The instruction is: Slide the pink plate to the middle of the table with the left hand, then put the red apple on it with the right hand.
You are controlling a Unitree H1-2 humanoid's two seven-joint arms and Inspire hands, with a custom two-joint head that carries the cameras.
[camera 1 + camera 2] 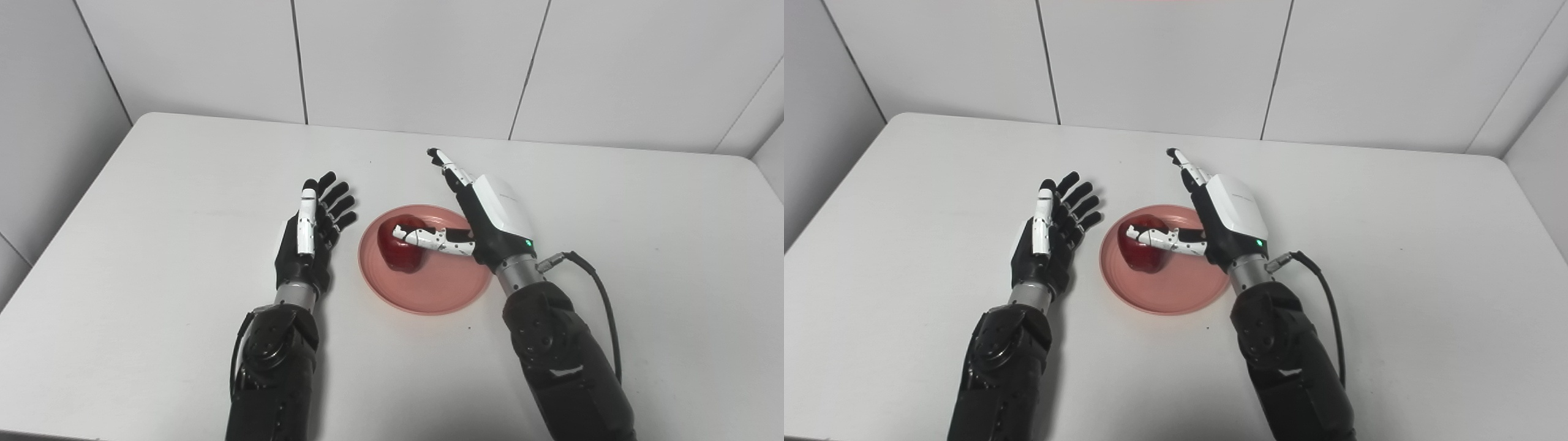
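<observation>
From my station I find the pink plate (429, 288) lying near the middle of the table (153, 202), so I judge the slide complete. The red apple (401, 248) sits on the plate's rear left portion; placement appears done, with only the release to confirm. My right hand (484, 214) hangs over the plate's right rim, index finger extended forward, thumb reaching left across the apple's top; I cannot tell whether the thumb touches it. My left hand (309, 236) rests just left of the plate, apart from it, palm turned inward, fingers spread, holding nothing.
</observation>
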